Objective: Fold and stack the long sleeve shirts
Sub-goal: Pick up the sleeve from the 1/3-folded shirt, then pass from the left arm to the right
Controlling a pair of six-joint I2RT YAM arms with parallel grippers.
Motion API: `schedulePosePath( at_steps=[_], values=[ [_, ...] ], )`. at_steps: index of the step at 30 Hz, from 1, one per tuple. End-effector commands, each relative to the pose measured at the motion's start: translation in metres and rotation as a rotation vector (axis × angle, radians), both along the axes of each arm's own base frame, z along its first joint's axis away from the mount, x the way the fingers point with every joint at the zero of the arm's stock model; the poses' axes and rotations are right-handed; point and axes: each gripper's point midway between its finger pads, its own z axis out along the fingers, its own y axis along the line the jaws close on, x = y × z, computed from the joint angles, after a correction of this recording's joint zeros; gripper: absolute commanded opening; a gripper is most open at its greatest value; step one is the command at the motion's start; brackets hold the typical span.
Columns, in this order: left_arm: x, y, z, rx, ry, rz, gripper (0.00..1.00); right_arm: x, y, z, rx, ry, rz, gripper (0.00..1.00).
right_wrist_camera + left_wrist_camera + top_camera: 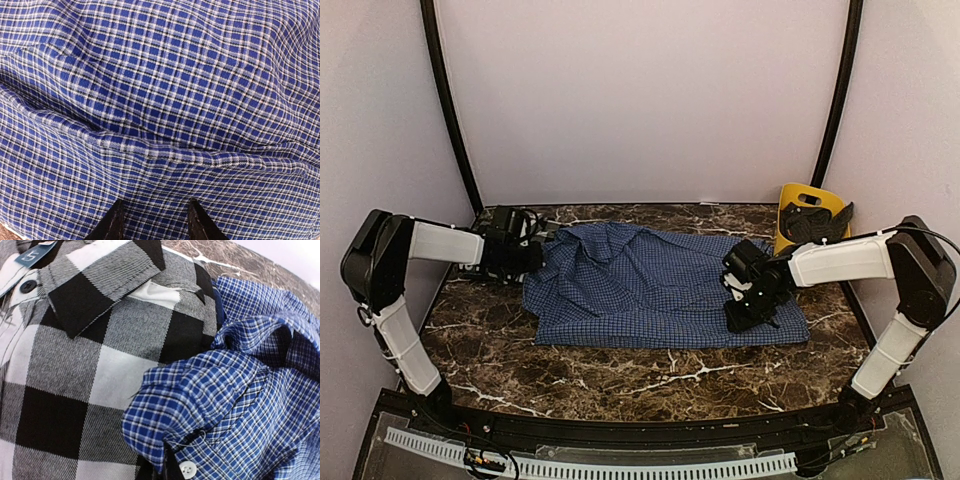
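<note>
Here, your right gripper (156, 215) rests on the right end of the blue fine-check button-up shirt (660, 290), fingers spread over the cloth. Your left gripper (533, 257) sits at that shirt's left edge, pinching the cloth. The bold black-and-white plaid shirt (75, 365) lies touching the blue shirt's left side, partly under its crumpled edge.

The blue checked shirt (650, 290) is lying rumpled and spread wide across the middle of the dark marbled surface (620, 385). The left end effector (533, 258) is sitting at its bunched left edge. The right end effector (745, 318) is pressing down on the cloth near the right end. A yellow bin (788, 200) is standing at the far right corner.
</note>
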Motion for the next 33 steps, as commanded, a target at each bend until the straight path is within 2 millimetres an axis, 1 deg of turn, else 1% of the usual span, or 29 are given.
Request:
schedulePosePath(
  at_steps=[1, 4, 5, 6, 7, 8, 9, 10, 11, 14, 16, 17, 18, 19, 20, 21, 22, 24, 29, 33],
  values=[
    [0.006, 0.003, 0.04, -0.002, -0.111, -0.004, 0.0, 0.0, 0.001, -0.004, -0.013, -0.002, 0.004, 0.4],
    [0.006, 0.003, 0.056, 0.0, -0.143, -0.014, 0.0, 0.001, 0.0, -0.002, -0.019, -0.005, 0.001, 0.4],
    [0.006, 0.002, 0.068, -0.004, -0.168, -0.02, 0.0, 0.001, -0.001, -0.001, -0.023, -0.008, 0.001, 0.4],
    [0.004, 0.001, 0.075, -0.011, -0.175, -0.026, 0.0, 0.002, -0.002, 0.0, -0.028, -0.014, 0.0, 0.4],
    [0.003, 0.001, 0.094, -0.024, -0.213, -0.03, 0.0, 0.003, -0.003, 0.003, -0.034, -0.02, -0.001, 0.4],
    [0.0, 0.0, 0.102, -0.029, -0.217, -0.04, 0.0, 0.004, -0.003, 0.005, -0.039, -0.027, 0.0, 0.4],
    [-0.002, -0.001, 0.125, -0.045, -0.262, -0.048, 0.0, 0.007, -0.004, 0.008, -0.042, -0.036, -0.001, 0.4],
    [-0.003, -0.002, 0.138, -0.045, -0.276, -0.055, 0.0, 0.009, -0.004, 0.012, -0.044, -0.046, -0.003, 0.4],
    [-0.008, -0.002, 0.157, -0.055, -0.307, -0.065, 0.0, 0.012, -0.003, 0.016, -0.045, -0.055, -0.001, 0.4],
    [-0.012, -0.006, 0.206, -0.053, -0.381, -0.12, 0.0, 0.021, 0.0, 0.027, -0.043, -0.08, 0.003, 0.4],
    [-0.015, -0.016, 0.235, -0.063, -0.438, -0.184, 0.0, 0.027, 0.002, 0.035, -0.042, -0.099, 0.006, 0.4],
    [-0.016, -0.02, 0.245, -0.073, -0.457, -0.211, 0.0, 0.03, 0.004, 0.038, -0.04, -0.109, 0.007, 0.4],
    [-0.015, -0.022, 0.261, -0.07, -0.49, -0.232, 0.0, 0.033, 0.005, 0.043, -0.035, -0.12, 0.008, 0.4],
    [-0.014, -0.028, 0.265, -0.078, -0.494, -0.261, 0.0, 0.036, 0.007, 0.047, -0.029, -0.128, 0.01, 0.4],
    [-0.013, -0.03, 0.28, -0.083, -0.514, -0.274, 0.0, 0.039, 0.008, 0.052, -0.022, -0.139, 0.011, 0.4],
    [-0.009, -0.035, 0.277, -0.095, -0.494, -0.288, 0.0, 0.042, 0.011, 0.057, -0.011, -0.152, 0.015, 0.4],
    [-0.004, -0.038, 0.283, -0.122, -0.477, -0.282, 0.0, 0.045, 0.014, 0.062, 0.005, -0.162, 0.017, 0.41],
    [-0.002, -0.048, 0.288, -0.197, -0.444, -0.292, 0.0, 0.051, 0.022, 0.075, 0.054, -0.188, 0.023, 0.41],
    [-0.011, -0.086, 0.295, -0.377, -0.405, -0.359, 0.0, 0.058, 0.053, 0.106, 0.221, -0.23, 0.074, 0.42],
    [-0.016, -0.105, 0.298, -0.416, -0.395, -0.39, 0.0, 0.054, 0.072, 0.117, 0.322, -0.224, 0.131, 0.42]
  ],
)
